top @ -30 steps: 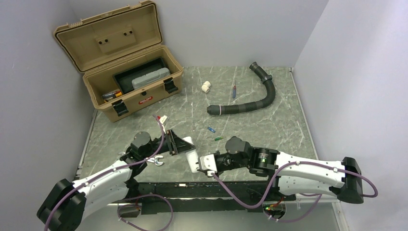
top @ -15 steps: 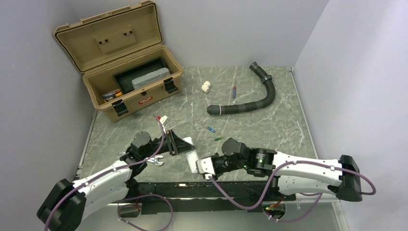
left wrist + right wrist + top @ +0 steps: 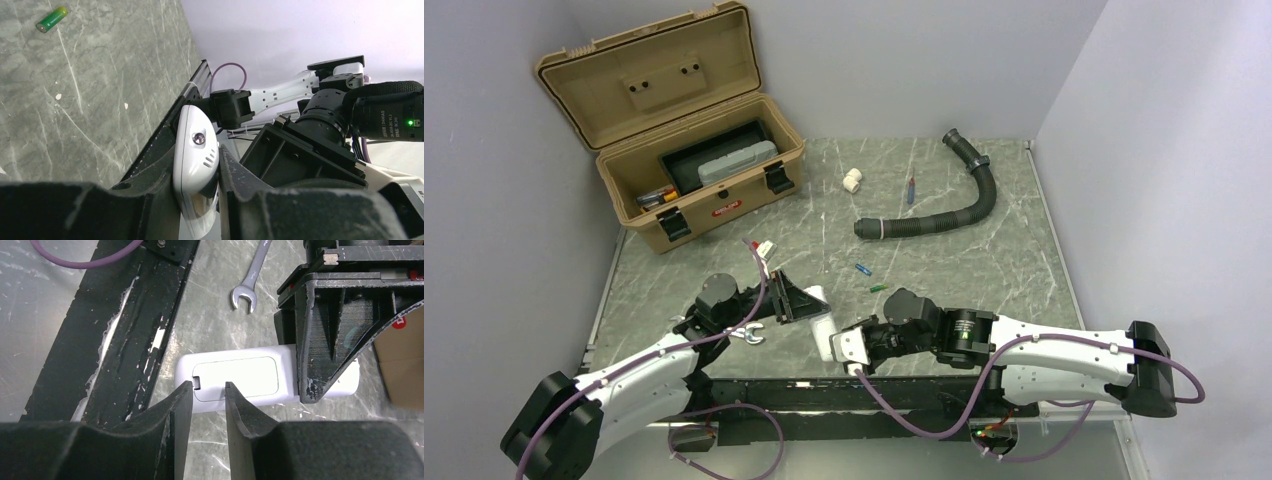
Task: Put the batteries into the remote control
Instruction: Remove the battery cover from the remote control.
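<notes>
Left gripper (image 3: 796,302) clamped the remote control (image 3: 196,170); right gripper (image 3: 207,387) jaws stood slightly apart, empty, at its back cover (image 3: 240,376).

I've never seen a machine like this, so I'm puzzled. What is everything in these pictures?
The left arm and right arm are robots bolted to a table. One picture looks down from above. The other two come from cameras on the wrists. The left gripper clamps the white remote. The right gripper, fingers slightly apart, sits at its battery cover. A blue battery and a green battery lie loose on the table, along with a wrench, a black hose and an open toolbox.
</notes>
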Controlling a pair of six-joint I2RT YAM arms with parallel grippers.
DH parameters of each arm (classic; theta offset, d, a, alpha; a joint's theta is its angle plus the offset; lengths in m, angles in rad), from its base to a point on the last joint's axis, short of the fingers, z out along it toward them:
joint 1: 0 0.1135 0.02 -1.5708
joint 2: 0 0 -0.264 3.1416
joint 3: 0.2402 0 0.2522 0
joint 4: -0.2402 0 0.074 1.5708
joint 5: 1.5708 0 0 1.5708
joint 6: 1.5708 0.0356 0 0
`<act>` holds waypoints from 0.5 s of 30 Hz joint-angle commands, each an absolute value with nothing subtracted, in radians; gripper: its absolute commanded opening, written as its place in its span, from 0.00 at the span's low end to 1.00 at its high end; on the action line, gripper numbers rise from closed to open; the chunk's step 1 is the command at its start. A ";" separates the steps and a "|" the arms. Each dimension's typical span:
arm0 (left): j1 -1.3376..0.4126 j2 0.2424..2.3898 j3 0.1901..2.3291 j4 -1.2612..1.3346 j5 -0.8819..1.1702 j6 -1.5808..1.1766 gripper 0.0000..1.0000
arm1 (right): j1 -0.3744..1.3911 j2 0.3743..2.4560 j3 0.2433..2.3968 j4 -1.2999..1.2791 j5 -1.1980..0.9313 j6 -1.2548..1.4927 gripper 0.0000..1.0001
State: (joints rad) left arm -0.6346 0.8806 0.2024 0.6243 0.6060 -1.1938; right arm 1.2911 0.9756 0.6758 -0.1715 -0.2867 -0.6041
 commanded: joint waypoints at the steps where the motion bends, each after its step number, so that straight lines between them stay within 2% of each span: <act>1: -0.639 0.870 0.244 0.677 0.628 -1.198 0.00 | 1.299 0.967 0.710 -0.122 -0.273 -0.631 0.33; 15: -0.638 0.892 0.238 0.707 0.634 -1.211 0.00 | 1.299 0.987 0.706 -0.089 -0.299 -0.615 0.37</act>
State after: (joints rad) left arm -0.6346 0.8948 0.2024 0.6434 0.6098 -1.1992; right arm 1.2930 0.9855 0.6758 -0.1562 -0.2821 -0.6109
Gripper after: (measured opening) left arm 0.308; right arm 0.362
